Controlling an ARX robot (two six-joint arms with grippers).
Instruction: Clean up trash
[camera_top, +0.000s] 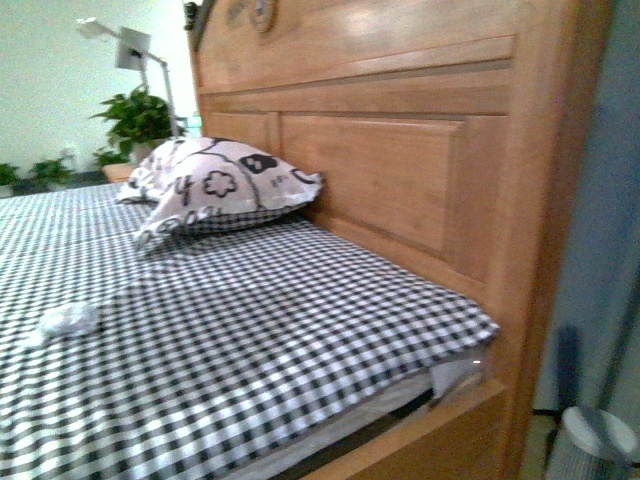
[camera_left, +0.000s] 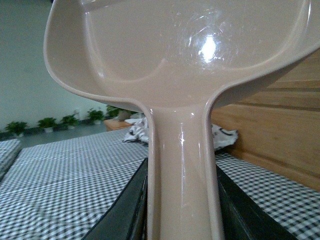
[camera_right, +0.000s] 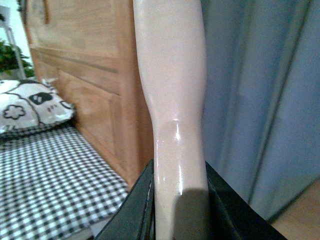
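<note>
Clamping tight on the stem of a glossy beige plastic scoop (camera_left: 175, 45): left claw (camera_left: 182, 212), black jaws pressed to either side. Broad shallow bowl, curved rim, one bright glare spot on the smooth surface. Right claw (camera_right: 180, 207) likewise closed on a rounded beige handle (camera_right: 170, 75), slightly waisted, running up out of the picture; cannot tell what tops it.

Seen only from the front camera: the trash (camera_top: 68, 319), a small crumpled white wad. Lying on the black-and-white checked sheet (camera_top: 280, 330), toward the left, well apart from the pillow (camera_top: 225, 185). Puffy pillow, frilled edge, black flower print, leaning against the panelled wooden headboard (camera_top: 400, 150). Plainer from the right wrist: blue-grey curtain (camera_right: 260, 100) hanging in soft folds just beside the headboard's end post.
</note>
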